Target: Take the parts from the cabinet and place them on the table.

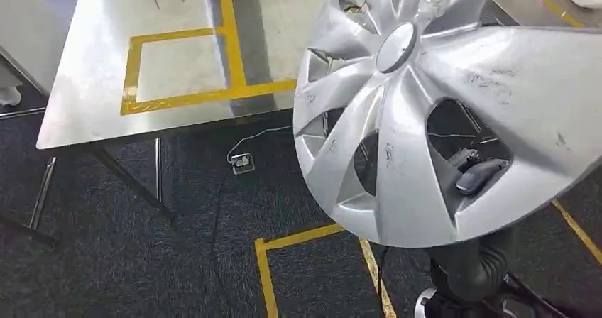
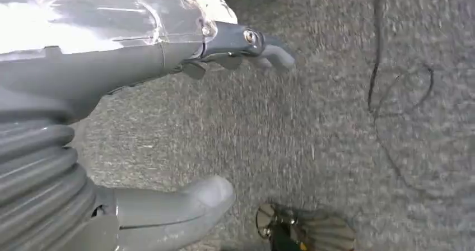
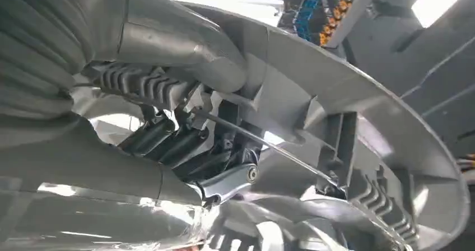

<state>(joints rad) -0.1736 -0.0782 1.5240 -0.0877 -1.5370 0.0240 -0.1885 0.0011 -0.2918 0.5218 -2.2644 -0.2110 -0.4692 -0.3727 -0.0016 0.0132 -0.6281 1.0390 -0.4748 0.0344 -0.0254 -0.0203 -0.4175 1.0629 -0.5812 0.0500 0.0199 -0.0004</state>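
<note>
Right robot hand grips the silver hubcap from behind, fingers through a spoke opening, thumb over the rim; cover held tilted, face toward the camera, above the floor. Desk lies ahead and left, apart from it. Left robot hand hangs empty, fingers spread over carpet. Right arm should carry it forward-left.

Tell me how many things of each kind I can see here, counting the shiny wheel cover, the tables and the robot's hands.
Wheel cover: 1
Steel tables: 1 in full, plus a corner of another
Robot hands: 2, right hand holding the wheel cover, left hand holding nothing
Total: 5
</note>
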